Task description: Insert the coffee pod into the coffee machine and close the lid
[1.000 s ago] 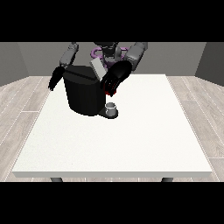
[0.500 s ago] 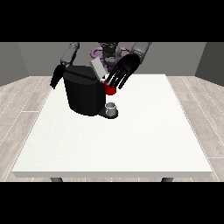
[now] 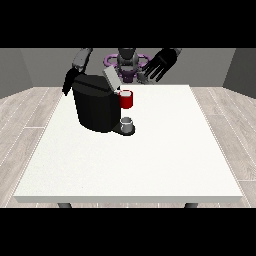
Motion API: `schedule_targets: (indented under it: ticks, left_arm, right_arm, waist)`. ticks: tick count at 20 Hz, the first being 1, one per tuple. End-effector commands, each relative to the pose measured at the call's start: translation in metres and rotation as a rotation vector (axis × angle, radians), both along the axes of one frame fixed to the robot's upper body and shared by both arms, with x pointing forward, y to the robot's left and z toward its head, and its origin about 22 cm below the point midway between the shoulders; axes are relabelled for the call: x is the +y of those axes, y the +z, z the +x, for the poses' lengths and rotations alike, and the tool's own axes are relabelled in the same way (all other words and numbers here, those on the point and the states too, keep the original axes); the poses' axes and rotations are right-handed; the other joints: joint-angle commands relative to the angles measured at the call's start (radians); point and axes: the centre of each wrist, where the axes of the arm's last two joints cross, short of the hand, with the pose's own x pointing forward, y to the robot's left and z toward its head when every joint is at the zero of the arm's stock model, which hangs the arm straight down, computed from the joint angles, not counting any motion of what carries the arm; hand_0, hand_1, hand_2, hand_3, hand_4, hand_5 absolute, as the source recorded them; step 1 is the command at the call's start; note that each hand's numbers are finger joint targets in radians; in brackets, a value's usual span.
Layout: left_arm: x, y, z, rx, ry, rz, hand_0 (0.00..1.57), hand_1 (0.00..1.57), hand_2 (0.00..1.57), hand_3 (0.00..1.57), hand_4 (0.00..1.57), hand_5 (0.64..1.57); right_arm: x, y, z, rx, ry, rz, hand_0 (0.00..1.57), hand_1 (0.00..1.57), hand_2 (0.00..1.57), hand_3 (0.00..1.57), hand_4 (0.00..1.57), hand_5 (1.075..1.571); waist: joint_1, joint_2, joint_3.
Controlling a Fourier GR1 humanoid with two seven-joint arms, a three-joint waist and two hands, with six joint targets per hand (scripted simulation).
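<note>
The black coffee machine (image 3: 96,107) stands on the white table (image 3: 150,160) at the back left. Its grey lid (image 3: 110,79) is tilted up. A red thing at the machine (image 3: 126,99) sits at its upper front. A small grey thing (image 3: 128,123) rests on the machine's base below it; I cannot tell whether it is the pod. The hand at the view's right (image 3: 159,64) hangs in the air up and right of the machine, fingers spread, holding nothing. The hand at the view's left (image 3: 68,84) is low behind the machine's left side.
The robot's torso (image 3: 128,62) stands behind the table's far edge. Grey wooden floor surrounds the table. White tabletop stretches in front of and to the right of the machine.
The hand at the view's right has lifted away from the red thing at the machine, moving up and to the right with its fingers spreading. The other hand has barely moved.
</note>
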Motion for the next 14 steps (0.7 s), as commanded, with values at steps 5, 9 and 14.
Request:
schedule_targets:
  ticks: [5,9,14]
  left_arm:
    - [-0.008,-0.15,-0.044,0.274,0.056,-0.703,0.0,0.0,0.0,0.0,0.0,1.571]
    - [-0.015,-0.223,-0.091,0.472,0.072,-0.752,0.0,0.0,0.0,0.0,0.42,1.571]
    - [-0.011,-0.248,-0.114,0.521,0.166,-0.753,0.0,0.0,0.0,0.0,0.44,1.571]
  right_arm:
    - [-0.021,-0.034,-0.038,0.113,-0.083,0.037,0.0,0.0,0.0,0.0,0.0,1.571]
    - [-0.017,-0.029,-0.039,0.103,-0.052,0.048,0.0,0.0,0.0,0.0,0.0,1.571]
    - [0.009,0.01,-0.017,0.033,0.149,0.092,0.0,0.0,0.0,0.0,0.0,1.571]
  waist:
    - [0.138,-0.22,-0.0026]
    - [0.213,-0.35,-0.0003]
    - [0.206,-0.404,0.0]
